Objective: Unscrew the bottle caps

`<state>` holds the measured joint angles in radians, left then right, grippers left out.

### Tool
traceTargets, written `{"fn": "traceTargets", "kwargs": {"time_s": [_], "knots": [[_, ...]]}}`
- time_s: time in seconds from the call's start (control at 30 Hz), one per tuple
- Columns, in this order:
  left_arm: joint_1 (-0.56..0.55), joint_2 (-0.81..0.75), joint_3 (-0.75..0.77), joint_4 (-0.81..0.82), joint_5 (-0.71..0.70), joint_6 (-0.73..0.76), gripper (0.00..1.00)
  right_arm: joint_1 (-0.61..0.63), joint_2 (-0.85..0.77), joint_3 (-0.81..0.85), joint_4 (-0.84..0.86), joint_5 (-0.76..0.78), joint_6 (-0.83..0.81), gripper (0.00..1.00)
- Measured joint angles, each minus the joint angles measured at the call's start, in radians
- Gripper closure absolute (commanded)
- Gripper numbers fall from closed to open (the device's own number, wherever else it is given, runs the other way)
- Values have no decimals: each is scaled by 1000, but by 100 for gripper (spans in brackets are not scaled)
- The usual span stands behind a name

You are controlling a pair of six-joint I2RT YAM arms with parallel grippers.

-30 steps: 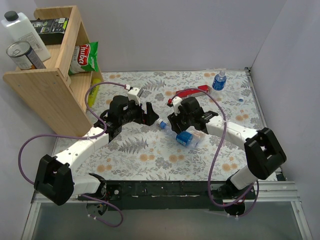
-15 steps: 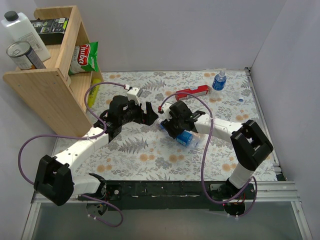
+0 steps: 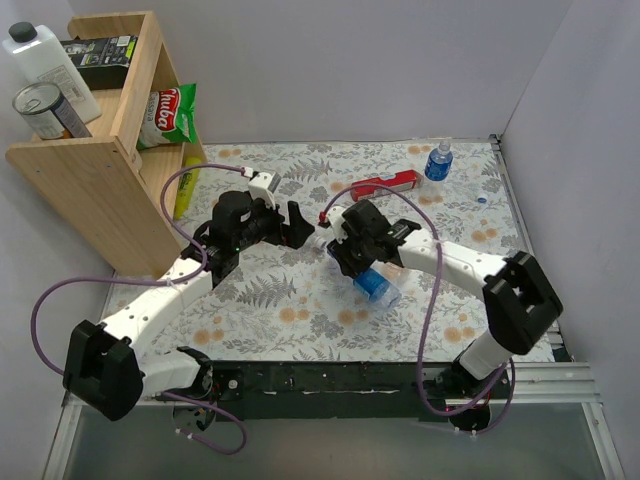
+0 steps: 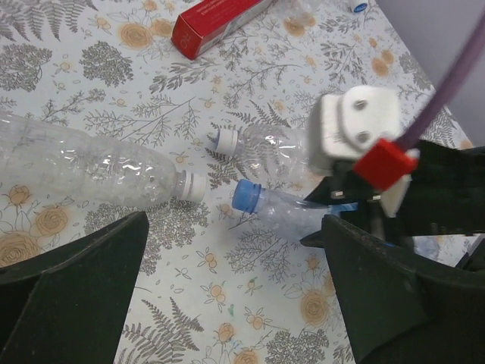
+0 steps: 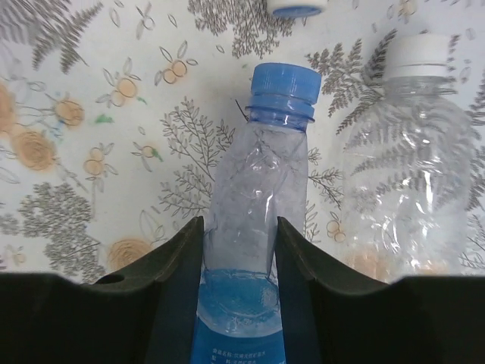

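- So far, unscrewing looks barely begun: the blue cap (image 5: 284,82) sits on the bottle (image 5: 258,174) lying on the worktop (image 3: 300,320).
- The right pincer (image 5: 239,227) clenches that bottle.
- The left pincer (image 4: 235,250) gapes, empty, above.

In the right wrist view, the blue-capped bottle (image 5: 254,220) is cut off at its label by the frame edge, and another bottle cap (image 5: 297,7) is clipped at the far edge. In the left wrist view, the red box (image 4: 220,21) and a large clear bottle (image 4: 83,167) are cropped.
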<state>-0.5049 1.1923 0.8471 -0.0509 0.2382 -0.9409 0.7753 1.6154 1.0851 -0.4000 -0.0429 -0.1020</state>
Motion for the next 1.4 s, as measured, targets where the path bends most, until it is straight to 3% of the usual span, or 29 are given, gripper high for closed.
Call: {"fn": "traceTargets", "kwargs": {"time_s": [0.27,0.53,0.8,1.1,1.2,1.23,1.27,1.4], "knots": [[6,-88,-13,63,-5,-27,2,2,-224,114,10,48,123,67],[6,-173,-67,212,158,-75,2,-3,-246,124,313,112,319,69],[6,-141,-73,269,251,-148,2,10,-264,21,675,114,455,72],[6,-76,-73,312,328,-219,2,87,-299,-69,902,142,518,72],[6,-68,-73,326,363,-226,23,105,-298,-69,929,145,522,69],[6,-68,-73,330,374,-227,34,106,-298,-69,933,145,524,67],[6,-68,-73,338,385,-225,38,109,-298,-69,935,146,525,65],[6,-69,-76,346,402,-211,51,111,-298,-69,932,148,526,31]]}}
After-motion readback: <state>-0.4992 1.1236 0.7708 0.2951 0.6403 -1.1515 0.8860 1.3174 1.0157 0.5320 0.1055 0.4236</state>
